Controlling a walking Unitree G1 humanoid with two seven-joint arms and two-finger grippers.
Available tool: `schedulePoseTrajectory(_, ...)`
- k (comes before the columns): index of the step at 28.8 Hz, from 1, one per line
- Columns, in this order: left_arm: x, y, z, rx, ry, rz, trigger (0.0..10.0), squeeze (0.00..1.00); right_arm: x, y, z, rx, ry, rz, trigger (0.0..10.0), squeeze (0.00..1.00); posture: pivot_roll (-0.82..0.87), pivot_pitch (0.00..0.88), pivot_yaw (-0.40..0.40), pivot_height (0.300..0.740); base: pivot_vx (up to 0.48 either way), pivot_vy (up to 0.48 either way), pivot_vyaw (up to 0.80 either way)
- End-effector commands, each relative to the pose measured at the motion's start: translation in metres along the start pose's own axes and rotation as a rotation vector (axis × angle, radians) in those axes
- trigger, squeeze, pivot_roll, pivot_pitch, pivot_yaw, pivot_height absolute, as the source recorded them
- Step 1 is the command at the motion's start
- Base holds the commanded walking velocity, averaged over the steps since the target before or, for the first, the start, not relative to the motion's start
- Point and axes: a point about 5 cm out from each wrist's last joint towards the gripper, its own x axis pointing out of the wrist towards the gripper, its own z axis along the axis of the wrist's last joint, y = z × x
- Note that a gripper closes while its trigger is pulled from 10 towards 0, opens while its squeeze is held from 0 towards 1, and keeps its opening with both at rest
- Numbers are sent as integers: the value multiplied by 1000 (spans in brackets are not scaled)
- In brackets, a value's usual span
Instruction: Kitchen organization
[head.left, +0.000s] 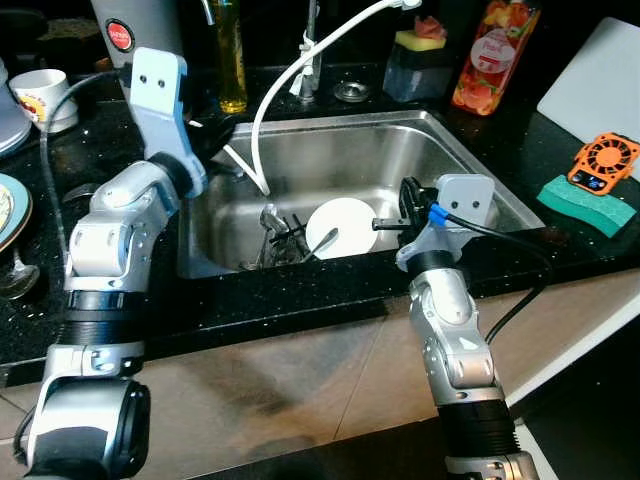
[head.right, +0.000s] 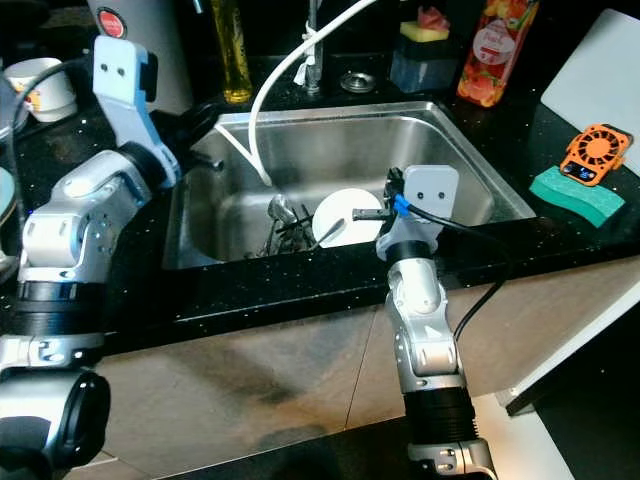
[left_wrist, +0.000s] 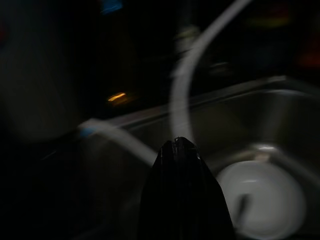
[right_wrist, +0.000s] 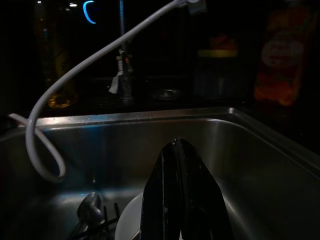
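- Both head views are evenly lit from above and sharp; the steel sink (head.left: 455, 160) carries soft glare on its walls, brightest beyond the right gripper (head.left: 388, 223).
- The white plate (head.left: 340, 225) just ahead of that gripper is nearly blown out, without surface detail.
- The black counter (head.left: 300, 300) swallows light, showing only fine speckles.
- A soft shadow lies on the cabinet front below the two arms.
- The left wrist view is very dark and motion-blurred: the hose (left_wrist: 187, 75) beyond the left gripper (left_wrist: 180, 145) smears into a pale band.
- The right wrist view is dim but sharper; the sink rim catches a thin highlight, and the bottles far beyond the fingers are soft and murky.
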Motion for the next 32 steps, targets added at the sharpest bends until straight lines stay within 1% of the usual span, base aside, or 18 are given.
schedulePoseTrajectory(1,-4,6,5,-6,-23,60,10000,0,0,2,0,7,2,13,10000,0,127,77,-12,740,0,0,0)
schedulePoseTrajectory(4,-15,10,4,-95,-43,176,10000,0,1,2,1,2,-6,28,10000,0,133,70,-10,740,0,0,0)
schedulePoseTrajectory(8,-23,15,-3,-120,-26,254,10000,0,2,3,4,-1,-15,41,10000,0,135,65,-8,740,0,0,0)
schedulePoseTrajectory(10,-28,21,-13,-152,27,328,10000,0,3,4,6,-11,-25,60,10000,0,139,63,-9,740,0,0,0)
schedulePoseTrajectory(12,-29,23,-17,-149,53,347,10000,0,3,5,7,-20,-30,73,10000,0,139,63,-9,740,0,0,0)
schedulePoseTrajectory(13,-31,24,-19,-123,69,356,10000,0,3,6,9,-33,-37,89,10000,0,139,63,-9,740,0,0,0)
schedulePoseTrajectory(15,-33,25,-20,0,94,330,10000,0,3,10,12,-65,-52,143,10000,0,146,57,-12,740,0,0,0)
schedulePoseTrajectory(16,-34,27,-15,96,94,271,10000,0,4,13,16,-87,-55,189,10000,0,146,57,-12,740,0,0,0)
schedulePoseTrajectory(17,-34,27,-15,96,94,271,10000,0,4,13,16,-87,-55,189,10000,0,146,57,-12,740,0,0,0)
schedulePoseTrajectory(18,-36,30,-8,171,85,237,10000,0,5,14,19,-70,-50,216,10000,0,151,53,-11,740,0,0,0)
schedulePoseTrajectory(19,-37,32,-5,206,82,230,10000,0,6,14,20,-52,-47,227,10000,0,151,53,-11,740,0,0,0)
schedulePoseTrajectory(21,-40,39,-1,248,96,260,10000,0,8,13,24,11,-39,233,10000,0,152,53,-7,740,0,0,0)
schedulePoseTrajectory(22,-43,45,-2,255,110,311,10000,0,9,11,27,55,-37,235,10000,0,152,53,-7,740,0,0,0)
schedulePoseTrajectory(25,-50,51,-12,303,145,354,10000,0,11,7,31,80,-45,222,10000,0,155,58,1,740,0,0,0)
schedulePoseTrajectory(28,-60,46,-23,387,181,288,10000,0,13,0,34,116,-52,195,10000,0,161,71,-5,740,0,0,0)
schedulePoseTrajectory(30,-65,46,-15,480,155,204,10000,0,13,-3,36,101,-53,184,10000,0,168,75,-7,740,0,0,0)
schedulePoseTrajectory(31,-65,46,-15,480,155,204,10000,0,13,-3,36,101,-53,184,10000,0,168,75,-7,740,0,0,0)
schedulePoseTrajectory(32,-66,47,-11,513,149,179,10000,0,14,-4,36,98,-51,183,10000,0,171,75,-10,740,0,0,0)
